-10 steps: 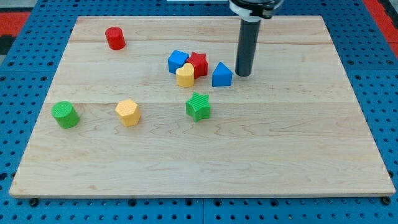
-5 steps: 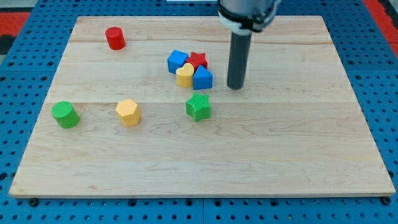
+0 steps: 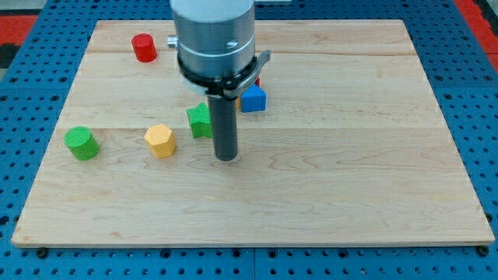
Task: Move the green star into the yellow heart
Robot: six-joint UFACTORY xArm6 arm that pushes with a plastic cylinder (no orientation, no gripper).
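The green star (image 3: 200, 120) lies near the board's middle, partly behind my rod. My tip (image 3: 226, 158) rests on the board just right of and below the star, close to it or touching. The yellow heart is hidden behind the arm's grey body. A blue triangular block (image 3: 253, 99) shows at the arm's right edge, with a sliver of a red block (image 3: 256, 81) above it.
A red cylinder (image 3: 143, 47) stands at the top left. A green cylinder (image 3: 81, 143) stands at the left. A yellow hexagonal block (image 3: 159, 141) lies left of the green star. The arm's grey body (image 3: 215, 39) covers the block cluster.
My tip has swung from right of the cluster down and left to below the green star. The star has slid left and slightly up. The blue triangular block was pushed against the cluster earlier.
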